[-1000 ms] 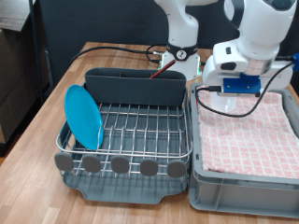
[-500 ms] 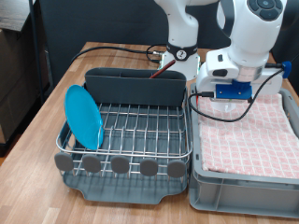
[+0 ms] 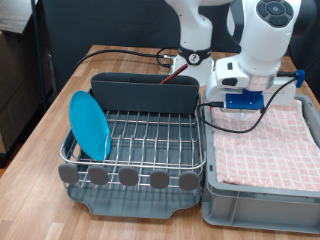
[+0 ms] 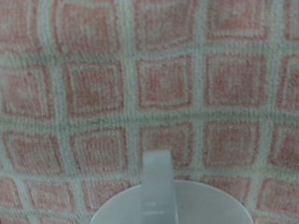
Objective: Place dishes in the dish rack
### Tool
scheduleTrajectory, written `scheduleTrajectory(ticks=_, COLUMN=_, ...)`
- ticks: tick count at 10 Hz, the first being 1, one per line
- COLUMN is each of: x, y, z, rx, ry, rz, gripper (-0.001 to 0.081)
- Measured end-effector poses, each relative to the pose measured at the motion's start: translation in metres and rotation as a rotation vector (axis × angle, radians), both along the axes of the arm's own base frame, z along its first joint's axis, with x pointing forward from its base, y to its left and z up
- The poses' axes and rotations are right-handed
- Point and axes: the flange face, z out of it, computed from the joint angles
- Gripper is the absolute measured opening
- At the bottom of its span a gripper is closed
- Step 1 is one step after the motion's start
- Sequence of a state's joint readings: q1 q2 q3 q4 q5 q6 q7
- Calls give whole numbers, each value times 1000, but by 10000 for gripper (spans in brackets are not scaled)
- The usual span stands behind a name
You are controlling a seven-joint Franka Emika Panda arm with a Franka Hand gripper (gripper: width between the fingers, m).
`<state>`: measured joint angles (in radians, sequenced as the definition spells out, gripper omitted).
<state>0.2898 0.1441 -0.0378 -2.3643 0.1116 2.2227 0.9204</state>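
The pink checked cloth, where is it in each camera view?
Exterior view: the pink checked cloth lines the grey crate at the exterior view's right, beside the dish rack.
Wrist view: the cloth fills the background behind the white cup.
Shared landmark: the cloth's pink check pattern.

Robot lab bench, dressed as a kitchen.
I see a wooden worktop [image 3: 60,110], loose cables [image 3: 135,55] at its far edge, and a dish rack [image 3: 135,140].
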Motion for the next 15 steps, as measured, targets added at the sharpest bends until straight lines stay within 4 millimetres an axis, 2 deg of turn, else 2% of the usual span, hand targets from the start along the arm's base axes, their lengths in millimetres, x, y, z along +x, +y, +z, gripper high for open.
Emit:
scheduleTrajectory(ticks=1, x=-2, y=-1, z=-3, rx=14, ry=-5, rz=-7, gripper=725)
scheduleTrajectory(ticks=2, x=-4, y=-2, z=-5, rx=20, ry=-8, rz=-14, gripper=725)
scheduleTrajectory(ticks=3, x=-6, y=-2, z=-8, rx=24, ry=-7, rz=-19, gripper=536)
scheduleTrajectory(ticks=4, x=-7, y=-3, z=-9, rx=27, ry=-10, rz=-24, gripper=536)
scheduleTrajectory(ticks=5, x=-8, y=-3, z=-10, rx=28, ry=-11, rz=-25, gripper=378)
scheduleTrajectory(ticks=6, x=-9, y=-3, z=-11, rx=29, ry=-10, rz=-27, gripper=378)
scheduleTrajectory(ticks=7, x=-9, y=-3, z=-12, rx=32, ry=-12, rz=-32, gripper=168)
scheduleTrajectory(ticks=8, x=-9, y=-3, z=-12, rx=36, ry=-14, rz=-39, gripper=168)
scheduleTrajectory(ticks=9, x=-9, y=-4, z=-11, rx=39, ry=-16, rz=-44, gripper=72)
scheduleTrajectory(ticks=12, x=-8, y=-6, z=1, rx=44, ry=-25, rz=-50, gripper=73)
scheduleTrajectory(ticks=15, x=-4, y=-13, z=25, rx=51, ry=-60, rz=-58, gripper=73)
